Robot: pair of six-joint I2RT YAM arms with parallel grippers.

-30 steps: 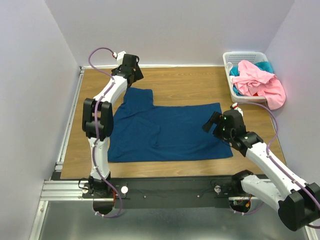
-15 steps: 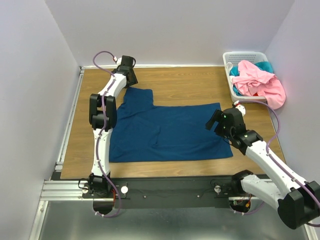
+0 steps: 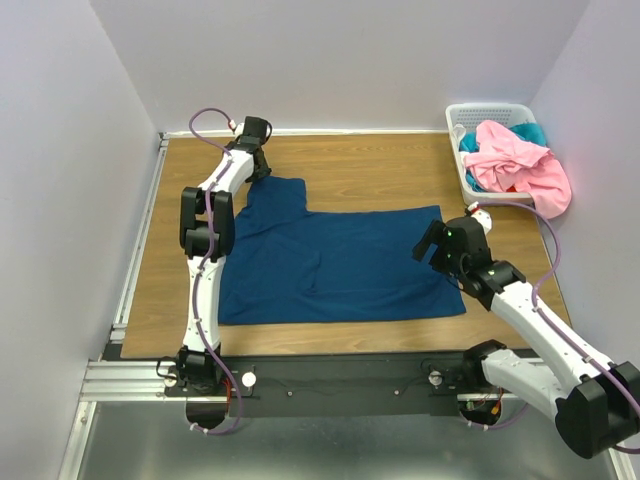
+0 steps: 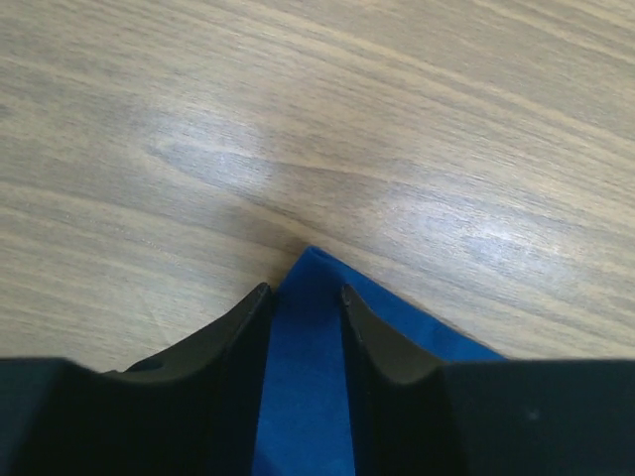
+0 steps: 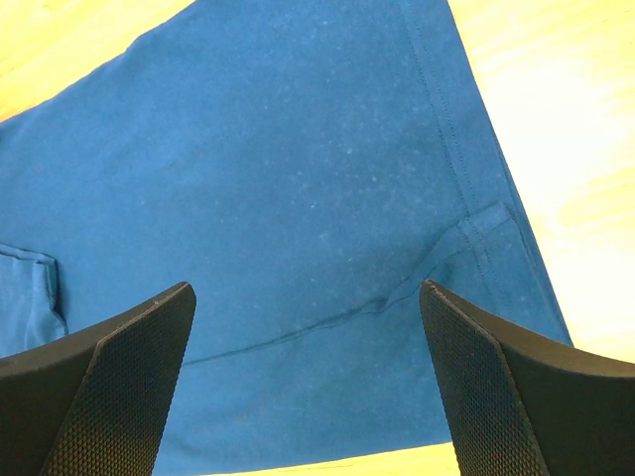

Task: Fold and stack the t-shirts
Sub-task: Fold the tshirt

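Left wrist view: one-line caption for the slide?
Left pincer straddles a corner of the blue t-shirt lying flat on the wooden table, fingers either side of the cloth.

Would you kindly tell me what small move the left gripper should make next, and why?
Probably close the left gripper: its fingers straddle the far corner of the blue t-shirt, jaws apart on flat cloth, so nothing looks pinched yet for folding.

Overhead wide; wrist views close, sharing t-shirt.
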